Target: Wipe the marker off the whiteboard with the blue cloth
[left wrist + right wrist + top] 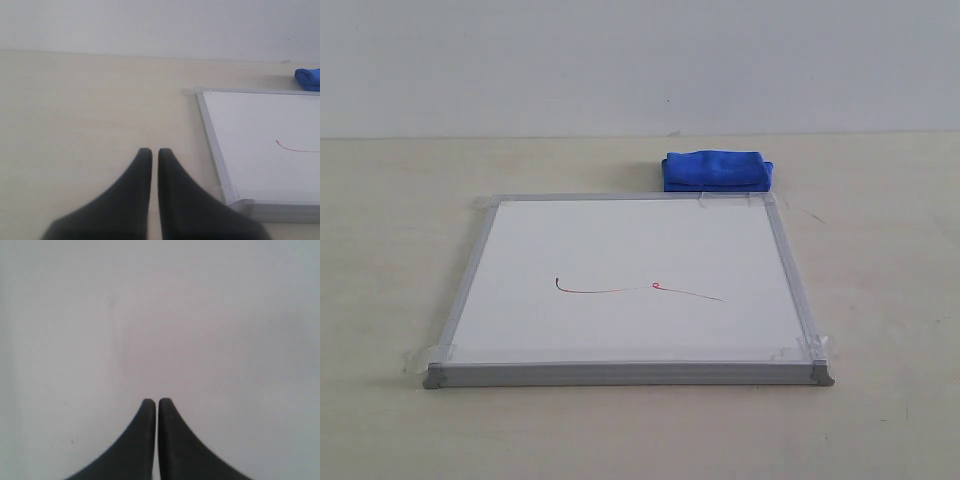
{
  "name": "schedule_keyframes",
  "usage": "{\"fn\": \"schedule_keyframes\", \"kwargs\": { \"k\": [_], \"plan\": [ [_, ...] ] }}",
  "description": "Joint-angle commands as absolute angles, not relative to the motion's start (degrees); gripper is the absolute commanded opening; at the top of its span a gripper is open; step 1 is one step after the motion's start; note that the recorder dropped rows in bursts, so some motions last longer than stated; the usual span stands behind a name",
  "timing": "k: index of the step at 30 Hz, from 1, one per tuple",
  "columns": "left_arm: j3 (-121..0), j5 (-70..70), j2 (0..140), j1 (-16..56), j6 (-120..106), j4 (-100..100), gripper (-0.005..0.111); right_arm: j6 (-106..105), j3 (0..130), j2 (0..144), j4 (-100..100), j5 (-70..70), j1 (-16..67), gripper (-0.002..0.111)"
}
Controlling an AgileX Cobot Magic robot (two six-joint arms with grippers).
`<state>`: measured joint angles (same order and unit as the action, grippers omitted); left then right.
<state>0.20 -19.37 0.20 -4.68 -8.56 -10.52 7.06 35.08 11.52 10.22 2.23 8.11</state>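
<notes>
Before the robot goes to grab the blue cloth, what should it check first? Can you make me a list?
1. Is the blue cloth in sight? It lies folded on the table, just behind the far edge of the whiteboard: ok.
2. Can the red marker line be seen on the board? ok.
3. Is the whiteboard lying flat with its corners taped? ok.
4. Is the right end effector open for grabbing? Not ok, it is shut.
5. Is the left end effector empty and off the board? ok, it is shut on nothing.
6. Is the right end effector close to the cloth? Not ok, its camera shows only a plain pale surface.
</notes>
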Motion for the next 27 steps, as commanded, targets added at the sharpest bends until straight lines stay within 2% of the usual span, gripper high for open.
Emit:
{"fn": "schedule_keyframes", "kwargs": {
  "k": [1,6,8,12,18,22,27],
  "plan": [
    [0.00,-18.82,0.00,-4.58,-8.62,-10.59,0.004,-4.29,46.50,28.46,9.53,-12.84,8.01,0.000],
    [0.00,-18.82,0.00,-4.58,-8.62,-10.59,0.004,-17.99,69.05,57.56,10.46,-36.22,8.01,0.000],
    [0.00,-18.82,0.00,-4.58,-8.62,-10.59,0.004,-20.59,76.45,69.31,10.20,-40.65,8.01,0.000],
    [0.00,-18.82,0.00,-4.58,-8.62,-10.59,0.004,-21.54,82.22,85.85,4.28,-35.75,8.01,0.000],
    [0.00,-18.82,0.00,-4.58,-8.62,-10.59,0.004,-23.26,86.16,96.45,1.09,-31.95,7.91,0.000],
    [0.00,-18.82,0.00,-4.58,-8.62,-10.59,0.004,-23.98,96.74,105.38,-1.15,-42.65,7.91,0.000],
    [0.00,-18.82,0.00,-4.58,-8.62,-10.59,0.004,-27.35,117.08,117.55,-1.03,-60.00,7.91,0.000]
  ]
}}
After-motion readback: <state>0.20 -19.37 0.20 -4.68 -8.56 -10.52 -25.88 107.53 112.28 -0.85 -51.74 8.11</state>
